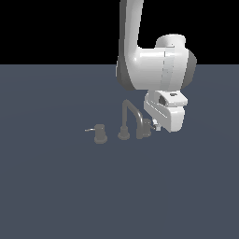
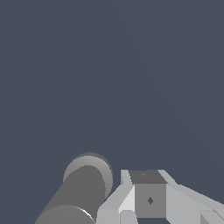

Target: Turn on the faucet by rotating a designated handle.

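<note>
The dull-grey faucet (image 1: 127, 116) stands mid-floor, its arched spout rising from a round base. The handle (image 1: 144, 130) is the stubby knob on the exterior view's right of the spout. My gripper (image 1: 155, 126) sits low against that knob's right side and hides its lever. In the wrist view the knob is a grey cylinder (image 2: 83, 188) right beside my gripper (image 2: 148, 199). The fingers form one pale block with no gap, so the gripper looks shut with nothing held.
A twin knob (image 1: 99, 135) with a thin lever pointing to the exterior view's left stands left of the spout. The white arm (image 1: 154, 65) comes down from above and behind the faucet. A flat blue-grey floor (image 1: 56, 186) lies all round.
</note>
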Robot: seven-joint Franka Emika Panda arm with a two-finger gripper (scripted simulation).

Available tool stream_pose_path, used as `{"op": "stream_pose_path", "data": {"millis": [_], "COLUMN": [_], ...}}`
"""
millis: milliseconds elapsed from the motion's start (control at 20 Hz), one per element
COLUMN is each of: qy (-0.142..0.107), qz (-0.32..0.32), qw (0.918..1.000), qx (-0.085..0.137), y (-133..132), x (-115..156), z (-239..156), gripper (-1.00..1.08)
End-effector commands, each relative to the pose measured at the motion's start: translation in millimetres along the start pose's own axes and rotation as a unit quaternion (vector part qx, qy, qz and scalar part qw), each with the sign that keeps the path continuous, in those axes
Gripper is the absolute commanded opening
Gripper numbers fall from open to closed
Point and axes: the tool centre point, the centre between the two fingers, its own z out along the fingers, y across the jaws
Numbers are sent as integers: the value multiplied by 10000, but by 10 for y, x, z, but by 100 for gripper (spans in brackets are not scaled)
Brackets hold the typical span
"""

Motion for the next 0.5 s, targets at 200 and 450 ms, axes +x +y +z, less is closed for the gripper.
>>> {"op": "stream_pose_path", "data": {"millis": [200, 450], "qy": [-34, -68], "qz": [-44, -89], "qw": [10000, 9999], "qx": [-34, -68], "y": [-37, -74], "x": [-271, -549], "z": [17, 32], "gripper": [-100, -100]}}
